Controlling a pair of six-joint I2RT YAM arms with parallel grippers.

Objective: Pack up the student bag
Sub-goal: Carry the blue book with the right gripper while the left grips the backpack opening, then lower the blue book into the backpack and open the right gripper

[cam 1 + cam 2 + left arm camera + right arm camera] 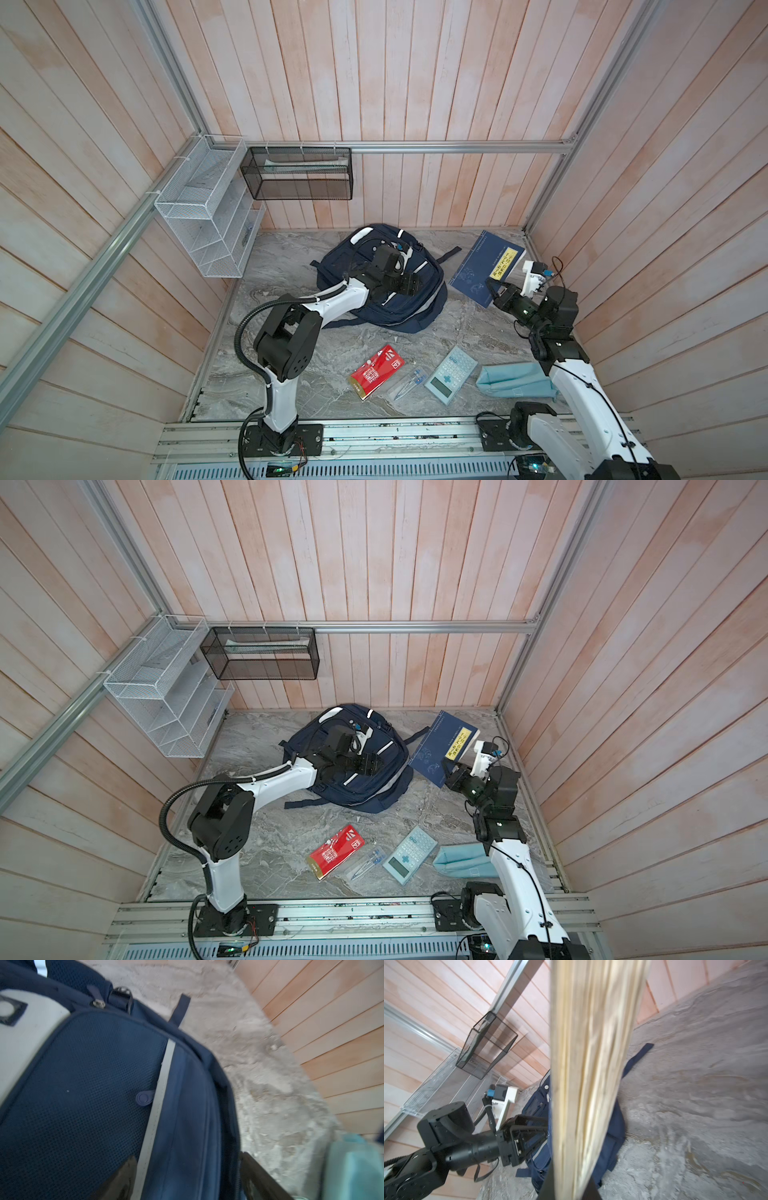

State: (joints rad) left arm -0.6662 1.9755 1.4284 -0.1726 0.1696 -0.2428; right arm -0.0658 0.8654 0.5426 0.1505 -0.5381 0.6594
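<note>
- The student bag (340,270) lies flat at the back middle of the marble table (282,266). Its top faces the rear wall and one strap (451,253) reaches out toward the blue book (478,262).
- The left gripper (409,283) hangs right over the bag's front panel, jaws spread wide with nothing between them. In the left wrist view its fingers (122,1180) straddle the white stripe (158,1093) and the side seam.
- The right gripper (492,286) is clamped on the book's near corner, and the right wrist view shows the cream page edges (591,1064) in the grip. Whether the book's far edge rests on the marble, I cannot tell.
- It's tight over there, with the book close to the right wall.
- There's bare marble left of the bag, and a clear band between the bag's lower edge and the front row.
- That front row has a red packet (376,371), a clear case (409,382), a calculator (451,374) and a light-blue pouch (515,380). The pouch is tucked just beside the right arm.
</note>
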